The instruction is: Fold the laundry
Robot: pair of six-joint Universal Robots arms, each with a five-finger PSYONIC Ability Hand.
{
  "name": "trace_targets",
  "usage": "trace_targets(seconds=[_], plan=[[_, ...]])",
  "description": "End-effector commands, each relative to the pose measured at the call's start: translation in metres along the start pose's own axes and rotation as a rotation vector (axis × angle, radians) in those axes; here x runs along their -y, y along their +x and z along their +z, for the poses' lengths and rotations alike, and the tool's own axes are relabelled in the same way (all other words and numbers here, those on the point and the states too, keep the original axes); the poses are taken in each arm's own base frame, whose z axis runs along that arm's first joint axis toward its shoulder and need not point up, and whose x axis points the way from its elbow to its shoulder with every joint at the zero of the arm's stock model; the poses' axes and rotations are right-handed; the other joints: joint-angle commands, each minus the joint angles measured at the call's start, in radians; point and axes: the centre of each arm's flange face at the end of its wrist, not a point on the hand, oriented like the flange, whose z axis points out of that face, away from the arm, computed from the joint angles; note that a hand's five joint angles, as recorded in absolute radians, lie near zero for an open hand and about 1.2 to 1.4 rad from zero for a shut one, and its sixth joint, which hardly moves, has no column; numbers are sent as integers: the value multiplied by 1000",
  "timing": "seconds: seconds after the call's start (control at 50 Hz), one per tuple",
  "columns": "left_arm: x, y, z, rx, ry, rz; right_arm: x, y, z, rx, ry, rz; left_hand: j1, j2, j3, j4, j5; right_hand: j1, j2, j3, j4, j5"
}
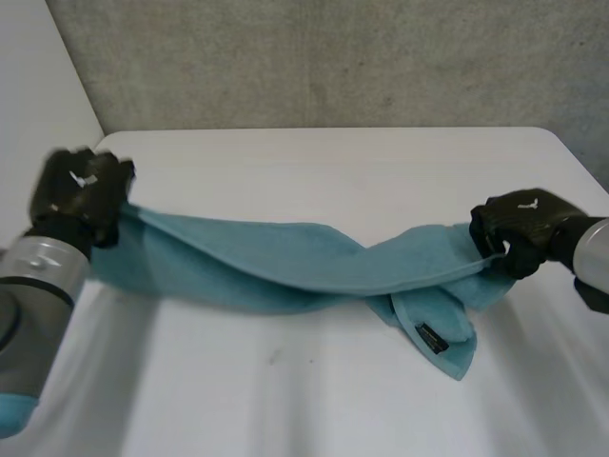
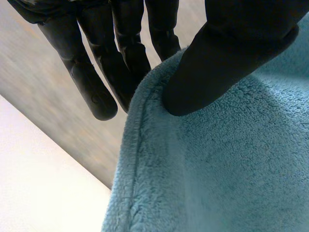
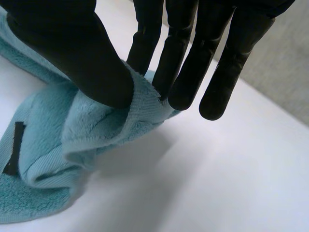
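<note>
Stretching between the hands: a teal towel point(image 1: 285, 267) of thick, soft pile, pulled into a long band across the white surface point(image 1: 333, 162), from the robot's left side to its right.
Towel shape: gathered and half twisted along its length. The band is wider near the left end and narrow where it meets the right hand. The middle sags low, and I cannot tell if it touches the surface.
Towel end at the right: a loose flap hangs down just beside the right hand and lies toward the near side, with a small black label point(image 1: 431, 337) on it.
Left hand point(image 1: 81, 190): holding a hemmed edge of the towel at its left end. In the left wrist view the thumb presses on top of the cloth, and the straight fingers point(image 2: 96, 87) are behind the edge.
Right hand point(image 1: 519, 228): pinching a bunched part of the towel at the right end, between the thumb and the straight fingers point(image 3: 193, 72).
Hidden: the cloth under each thumb is covered, so which corner each hand has is not clear.
Cut off: a bit of teal shows on the left arm point(image 1: 33, 305) at the near side. It is part of the arm, not of the towel.
Hard to make out: any writing on the label is too small to read.
</note>
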Motion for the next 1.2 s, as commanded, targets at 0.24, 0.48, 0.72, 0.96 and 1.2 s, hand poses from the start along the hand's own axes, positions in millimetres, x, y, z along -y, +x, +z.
trace_targets(seconds=[0.24,0.48,0.72,0.96,1.2], plan=[[72,-23,136,165,347,58,116,55,53,-286,497,-65,217,179,181,179,195,409,212,207,204,225],[171,-77,118,387,769,4,211,59,-25,-483,1001,-207,217,179,181,179,195,409,212,207,204,225],[47,-23,80,168,369,-96,85,-5,2,-149,569,-158,217,179,181,179,195,409,212,207,204,225],[-51,18,41,50,47,-109,-40,-42,61,20,174,-161,217,179,181,179,195,409,212,207,204,225],[-53,-8,51,128,48,-113,-55,-12,58,-114,119,234,217,179,181,179,195,-409,-606,-611,-614,-593]])
